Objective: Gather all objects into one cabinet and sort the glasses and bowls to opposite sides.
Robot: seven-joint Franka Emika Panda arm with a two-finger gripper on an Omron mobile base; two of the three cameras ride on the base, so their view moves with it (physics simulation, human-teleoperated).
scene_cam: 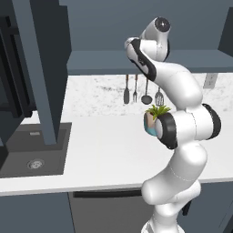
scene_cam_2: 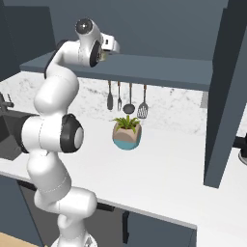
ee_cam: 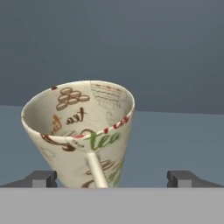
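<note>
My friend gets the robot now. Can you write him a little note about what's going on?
Gripper: open, holding nothing, reaching into the dark blue cabinet.
Beige patterned mug: right in front of the fingertips, between them, tilted, handle toward the hand, on the cabinet floor.
Done: cannot tell from here.
Left: the other mugs and the bowl; probably grip this mug next.
Potted plant on the counter stays.

Mug [ee_cam: 83,131]: matt beige ceramic look, brown and green printed pattern. Bench [scene_cam: 104,150]: smooth white, matt. Backsplash [scene_cam_2: 173,103]: speckled marble look. Cabinet [scene_cam_2: 144,65]: matt slate-blue. Hanging utensils [scene_cam: 141,93]: dull grey metal.
</note>
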